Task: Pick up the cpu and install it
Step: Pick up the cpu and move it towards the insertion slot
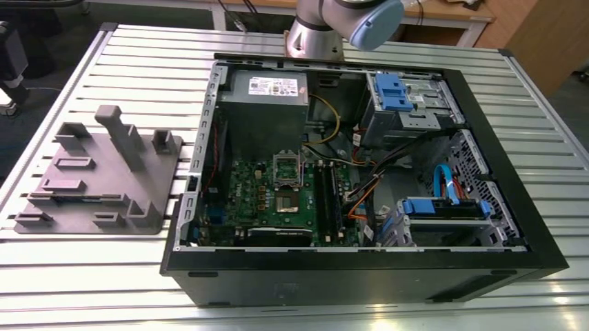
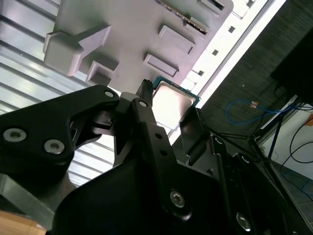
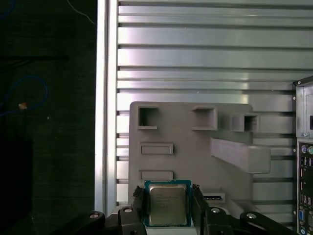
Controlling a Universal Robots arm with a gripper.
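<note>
In both wrist views the cpu (image 3: 167, 204), a flat square chip with a pale silver top and a green rim, sits between my two black fingers (image 3: 139, 201). My gripper (image 3: 167, 204) is shut on it by two opposite edges. In the second wrist view the cpu (image 2: 171, 102) and gripper (image 2: 169, 108) hang in the air, well above the grey moulded tray (image 2: 132, 29). The exterior view has the open computer case, with the green circuit board (image 1: 267, 196) and its shiny socket frame (image 1: 287, 166) inside.
The grey tray (image 1: 101, 181) with upright posts lies on the slatted metal table (image 1: 138, 69), on the exterior view's left of the black case (image 1: 368, 276). Cables, blue drive brackets and a power supply crowd the case. The arm's base (image 1: 318, 31) stands behind it.
</note>
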